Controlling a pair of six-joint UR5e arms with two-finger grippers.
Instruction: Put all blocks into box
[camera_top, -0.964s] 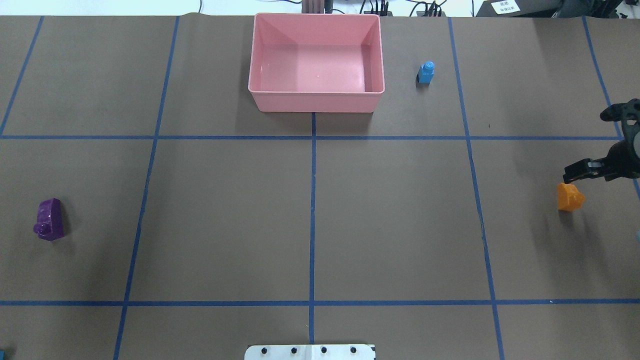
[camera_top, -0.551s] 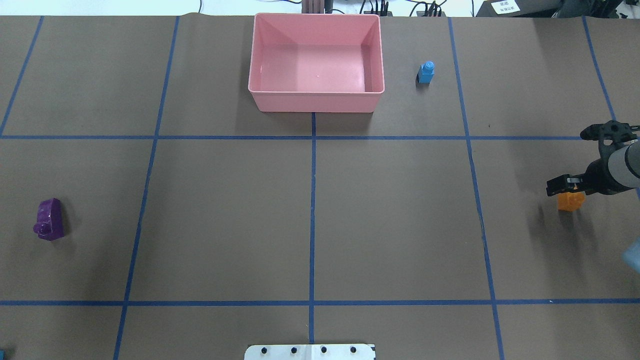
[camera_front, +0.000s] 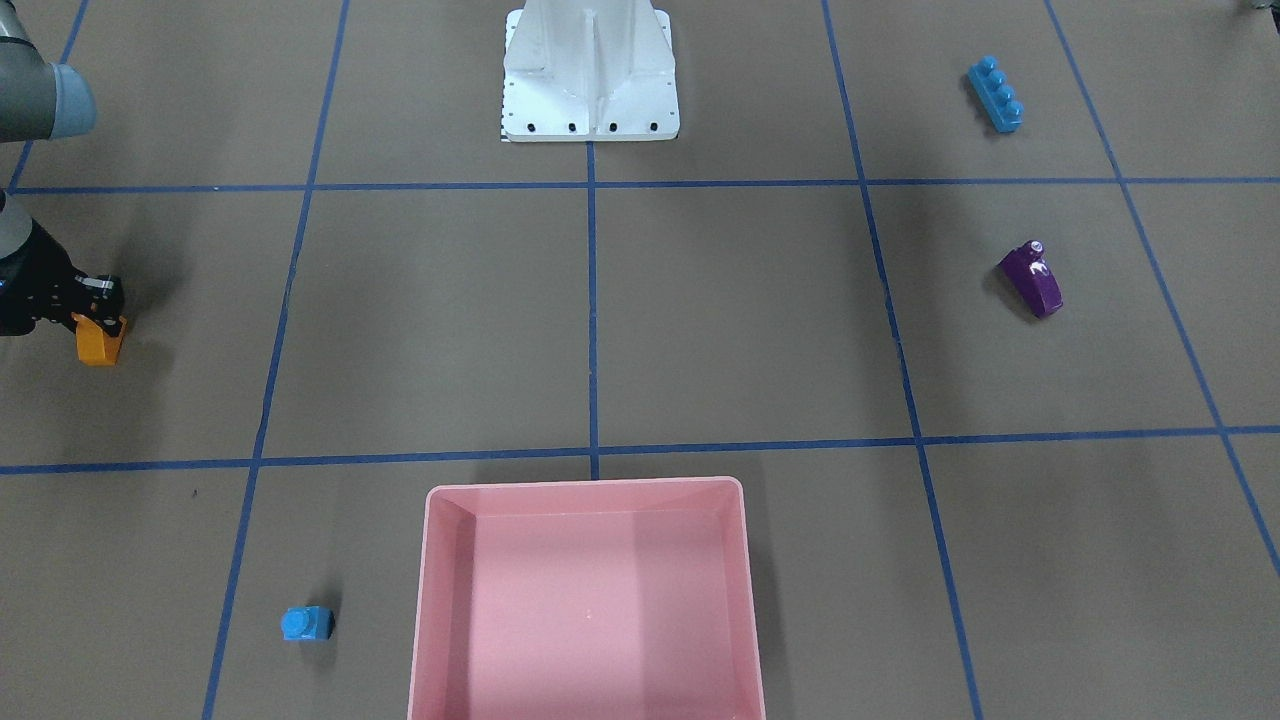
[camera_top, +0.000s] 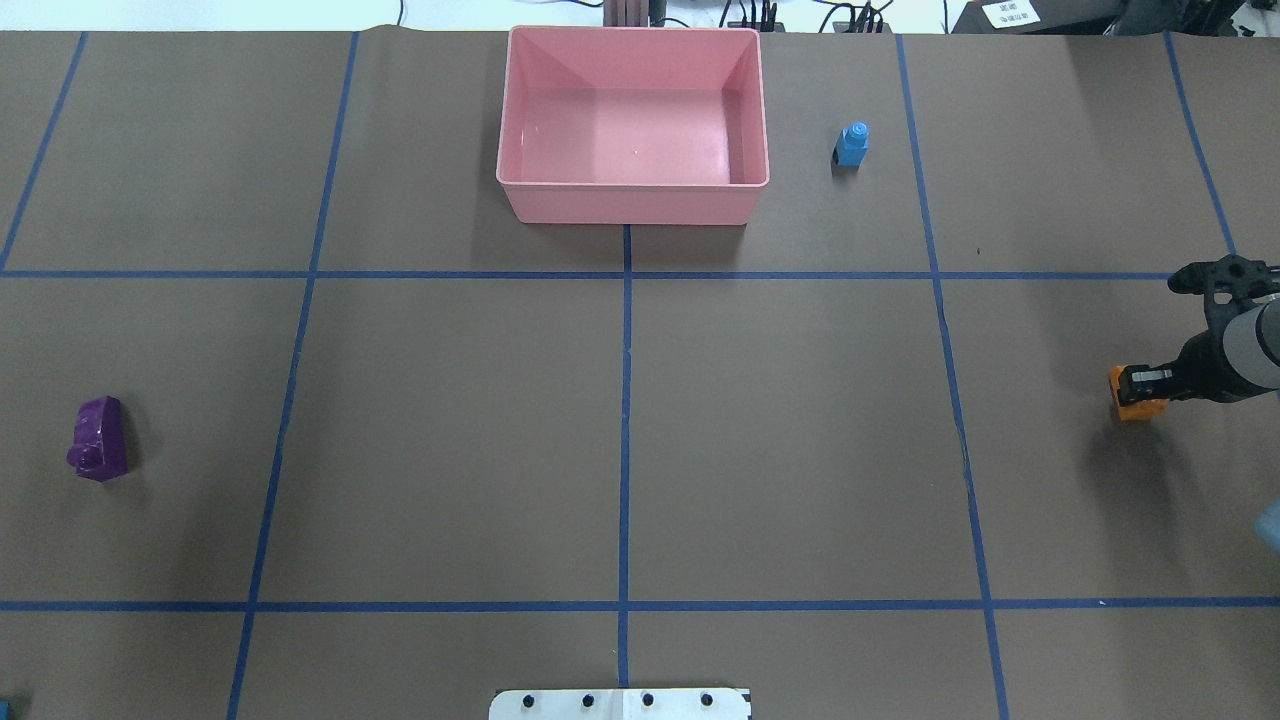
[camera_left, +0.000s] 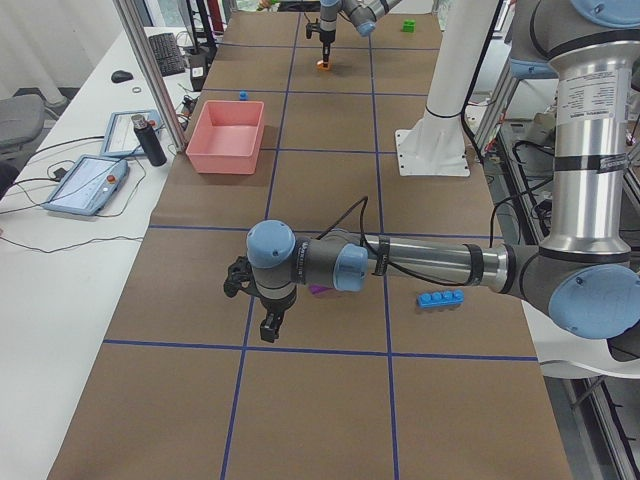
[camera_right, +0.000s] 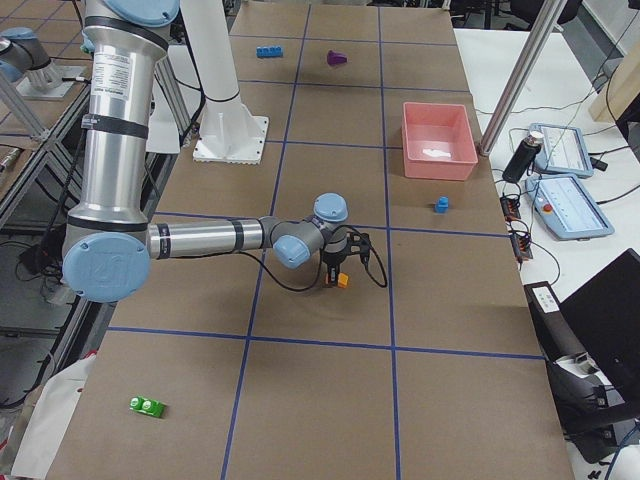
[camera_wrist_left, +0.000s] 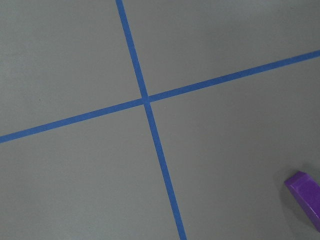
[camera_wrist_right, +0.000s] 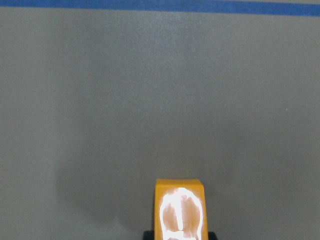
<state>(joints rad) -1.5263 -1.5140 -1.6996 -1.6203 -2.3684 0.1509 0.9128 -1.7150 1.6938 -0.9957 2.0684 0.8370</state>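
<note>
Dropping onto the orange brick (camera_top: 1135, 408) since a moment ago, the right end effector (camera_top: 1140, 384) in the overhead view straddles it; the box (camera_top: 634, 205) lies well apart, forward-left of it. Its wrist view shows the brick centred, but pinched or not, I cannot tell. Side view: left end effector (camera_left: 270, 325) state unreadable. Grasp seems imminent.
</note>
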